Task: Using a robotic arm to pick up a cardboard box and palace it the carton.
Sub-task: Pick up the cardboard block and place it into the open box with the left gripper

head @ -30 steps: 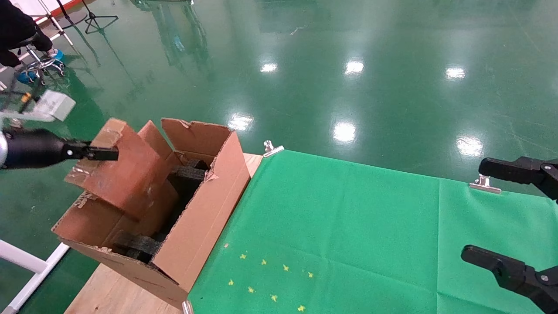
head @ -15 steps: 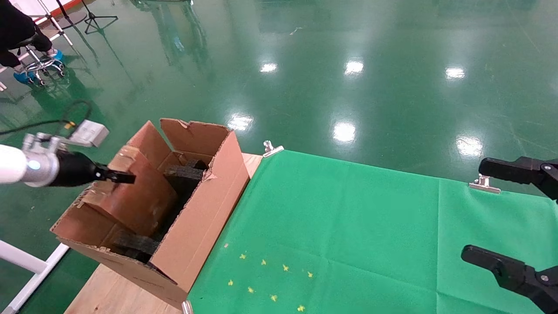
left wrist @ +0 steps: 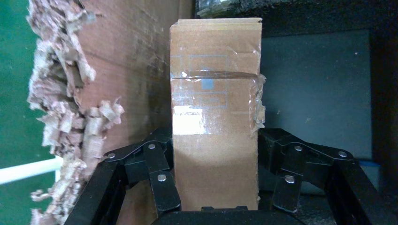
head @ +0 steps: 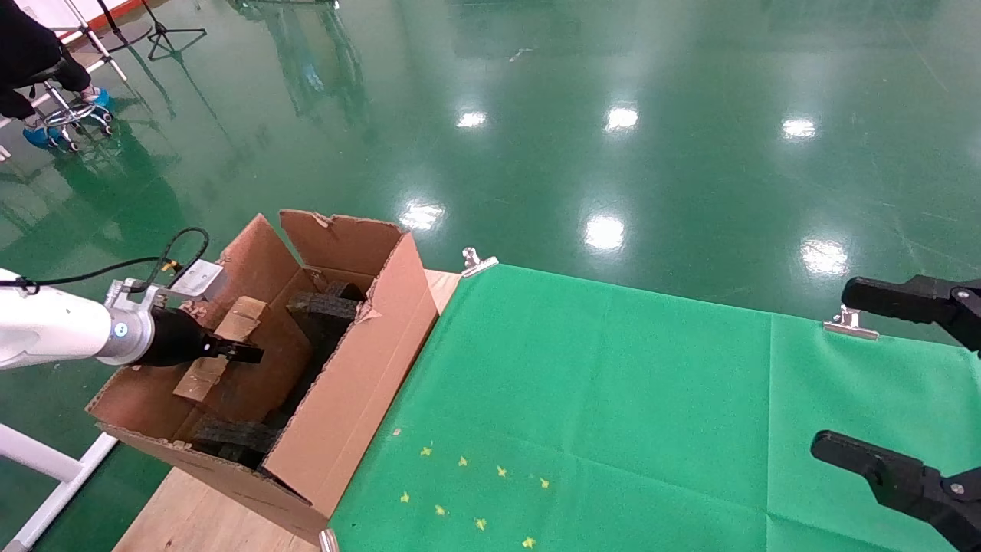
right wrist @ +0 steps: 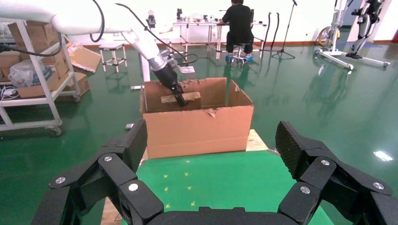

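The carton stands open at the table's left end, with ragged flaps and black foam blocks inside. My left gripper reaches down into it from the left, shut on the cardboard box, which sits low between the carton's walls. In the left wrist view the taped cardboard box fills the gap between the left gripper's fingers, beside the carton's torn wall. The right wrist view shows the carton from afar. My right gripper hangs open and empty at the far right.
A green cloth covers the table, held by metal clips. Bare wood shows at the front left under the carton. A white frame rail lies below the table's left. A seated person and shelves are far off.
My left gripper has carried the cardboard box down and to the right, from above the carton's left flap to inside the carton. The right arm has stayed still.
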